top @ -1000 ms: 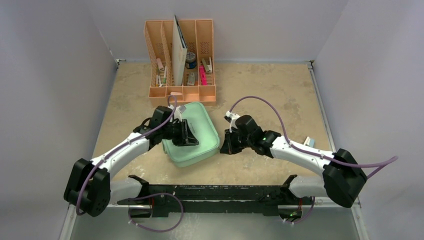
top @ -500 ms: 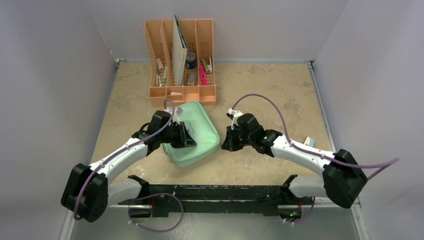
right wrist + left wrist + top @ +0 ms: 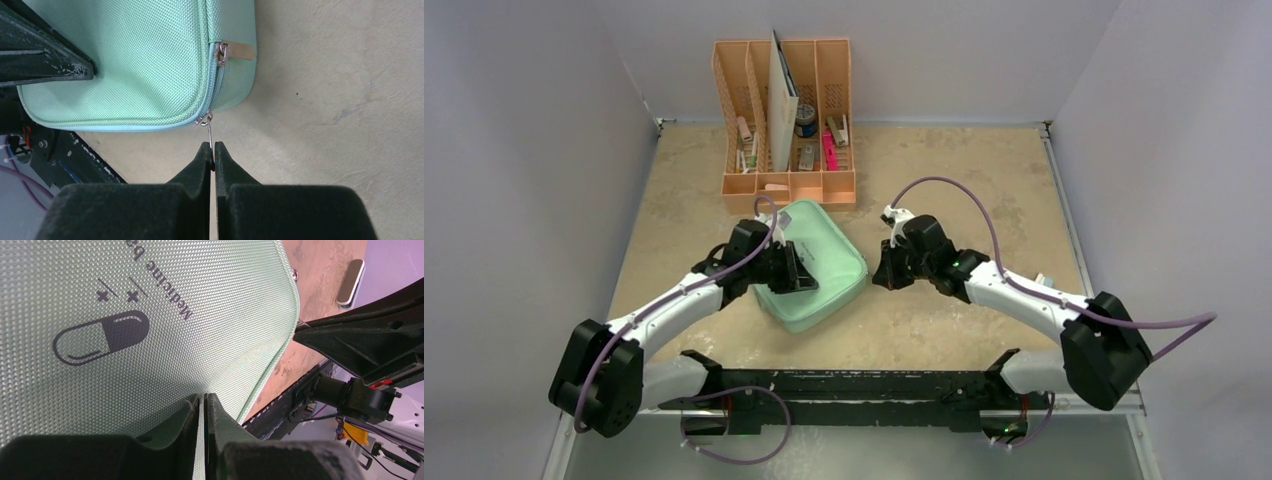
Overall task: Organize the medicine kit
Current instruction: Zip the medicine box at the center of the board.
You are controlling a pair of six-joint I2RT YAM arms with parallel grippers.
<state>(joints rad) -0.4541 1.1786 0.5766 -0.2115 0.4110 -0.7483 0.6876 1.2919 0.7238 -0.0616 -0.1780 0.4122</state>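
Tan mottled table [image 3: 944, 180] is sitting between pale lilac walls [image 3: 524, 150]. Count: two arms, one medicine kit, one peach organizer.

The peach organizer [image 3: 789, 187] is standing at the far edge, left of centre. The left gripper [image 3: 202, 402] is hovering over the lid beside the pill logo [image 3: 102, 337], its fingers drawn to a thin slit, nothing visibly between them.

The medicine kit [image 3: 824, 270] is lying lid-up and closed, just in front of the organizer, between the two grippers. It is sitting cornerwise to the table edges. Nearly square, so no clear long axis. Its right corner is pointing at the right gripper [image 3: 211, 147], which is pinching the zipper pull [image 3: 208, 127] there.
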